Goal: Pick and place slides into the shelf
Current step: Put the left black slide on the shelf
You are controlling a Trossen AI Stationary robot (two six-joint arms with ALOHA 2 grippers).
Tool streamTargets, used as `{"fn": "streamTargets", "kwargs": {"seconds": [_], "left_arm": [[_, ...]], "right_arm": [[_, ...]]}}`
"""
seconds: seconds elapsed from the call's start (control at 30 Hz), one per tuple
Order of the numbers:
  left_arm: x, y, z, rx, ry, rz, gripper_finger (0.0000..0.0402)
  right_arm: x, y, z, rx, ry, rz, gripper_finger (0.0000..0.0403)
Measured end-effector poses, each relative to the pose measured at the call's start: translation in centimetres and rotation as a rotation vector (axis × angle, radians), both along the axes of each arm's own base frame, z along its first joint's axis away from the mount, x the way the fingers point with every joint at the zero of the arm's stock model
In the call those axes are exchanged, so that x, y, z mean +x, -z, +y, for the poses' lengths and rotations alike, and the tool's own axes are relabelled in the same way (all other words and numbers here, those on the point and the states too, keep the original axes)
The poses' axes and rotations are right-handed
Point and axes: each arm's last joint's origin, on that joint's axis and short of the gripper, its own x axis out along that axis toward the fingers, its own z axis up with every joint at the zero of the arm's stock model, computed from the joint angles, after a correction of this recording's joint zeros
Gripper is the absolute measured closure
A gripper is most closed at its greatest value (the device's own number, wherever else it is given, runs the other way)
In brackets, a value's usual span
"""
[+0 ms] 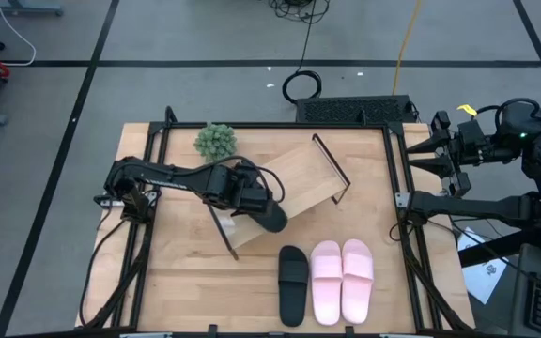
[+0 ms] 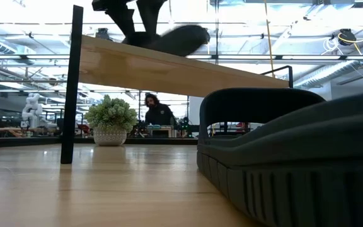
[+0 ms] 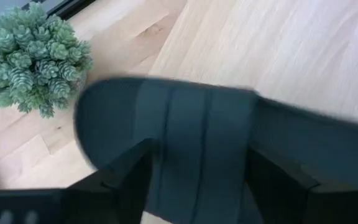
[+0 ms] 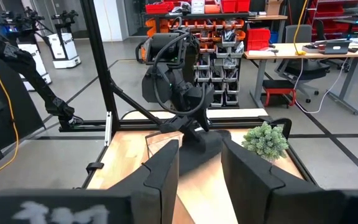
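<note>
My left gripper (image 1: 255,205) reaches in from the table's left, opening on one black slide (image 1: 272,220) over the near end of the shelf (image 1: 294,174). The shelf is a light-wood board with black wire end frames, lying slantwise on the table. In the low view the upper black slide (image 2: 176,38) shows just above the shelf's board (image 2: 169,70). A second black slide (image 1: 292,284) and the pink pair (image 1: 342,280) lie flat side by side near the table's near edge. My right gripper (image 4: 199,163) waits open, off the table's right edge. My left gripper (image 3: 201,155) has the black slide by its wide strap (image 3: 197,130), between the two opening fingers (image 3: 129,177), which come from above. The slide lies roughly level under the gripper, over the shelf's board (image 3: 278,50). Whether its sole touches the board, I cannot tell.
A small green plant in a pot (image 1: 216,141) stands by the table's far edge, left of the shelf. The table's black frame rails (image 1: 397,202) run along its sides. The black slide on the table (image 2: 288,157) fills the right of the low view. A person (image 2: 158,112) is far behind.
</note>
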Motion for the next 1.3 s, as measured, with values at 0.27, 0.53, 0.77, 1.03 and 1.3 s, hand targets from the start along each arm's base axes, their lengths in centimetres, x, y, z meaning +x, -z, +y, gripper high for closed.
{"fn": "streamTargets", "kwargs": {"seconds": [0.27,0.53,0.77,1.03,1.3], "left_arm": [[0.0,0.0,-0.3,-0.027,0.044,0.018,0.0101],[-1.6,-3.4,0.1,-0.008,0.062,-0.102,0.0083],[-6.0,-10.9,-0.8,0.083,0.139,-0.353,0.0086],[-11.4,-14.6,-2.8,0.107,0.196,-0.483,0.0087],[-14.1,-15.0,-4.3,0.094,0.233,-0.498,0.0083]], "right_arm": [[0.0,0.0,0.0,-0.001,0.0,0.0,0.0292],[0.4,0.0,0.0,0.001,-0.044,0.005,0.0292],[5.5,0.2,-1.3,0.046,-0.321,-0.015,0.0292],[16.3,5.5,-1.3,0.059,-0.504,0.175,0.0292],[24.4,9.7,2.9,-0.321,-0.283,0.283,0.0292]]}}
